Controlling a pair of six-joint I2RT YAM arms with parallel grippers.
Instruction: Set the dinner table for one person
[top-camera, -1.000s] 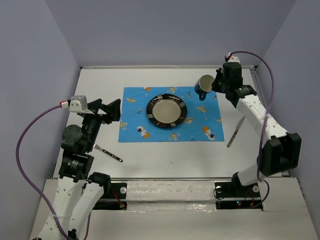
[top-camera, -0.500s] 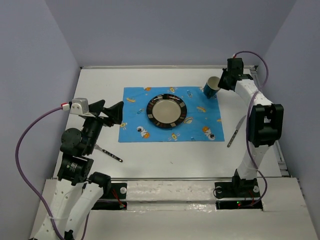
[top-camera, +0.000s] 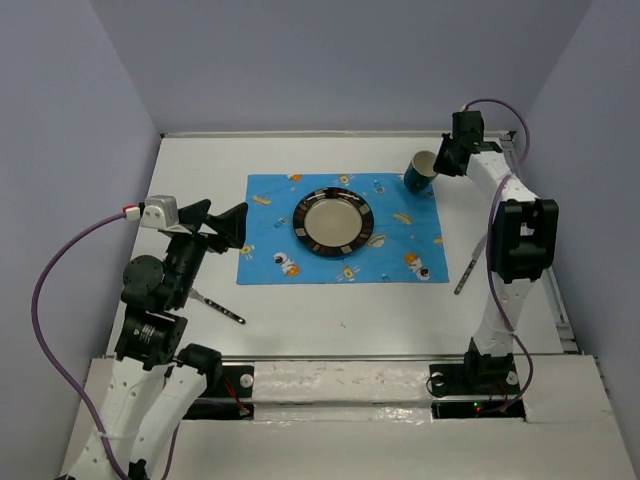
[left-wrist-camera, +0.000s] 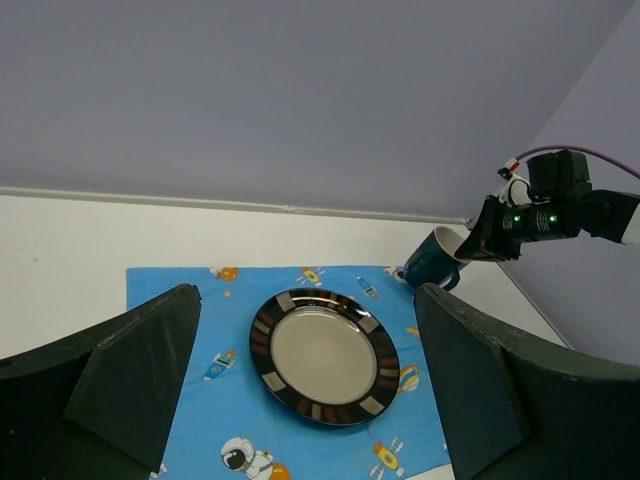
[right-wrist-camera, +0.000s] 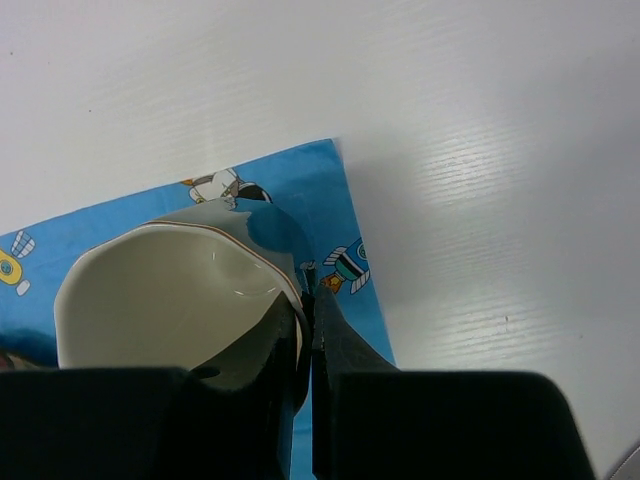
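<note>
Right gripper (top-camera: 441, 163): pinching cup (top-camera: 420, 173) rim, upper right, at placemat (top-camera: 270, 215) corner.
Left gripper (top-camera: 216, 222): fingers spread, frame left.
Table (top-camera: 340, 305): fills frame centre.
Plate (top-camera: 333, 222): mid-placemat.

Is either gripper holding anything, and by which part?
Right gripper pinches the dark teal cup by its rim, one finger inside. Left gripper holds nothing.

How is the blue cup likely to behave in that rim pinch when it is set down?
The blue cup looks rigid and glazed, probably ceramic, so likely slippery and breakable. The right gripper pinches only one wall at the rim, so the cup may pivot. It hangs tilted at the placemat corner, so it might tip when released.
</note>
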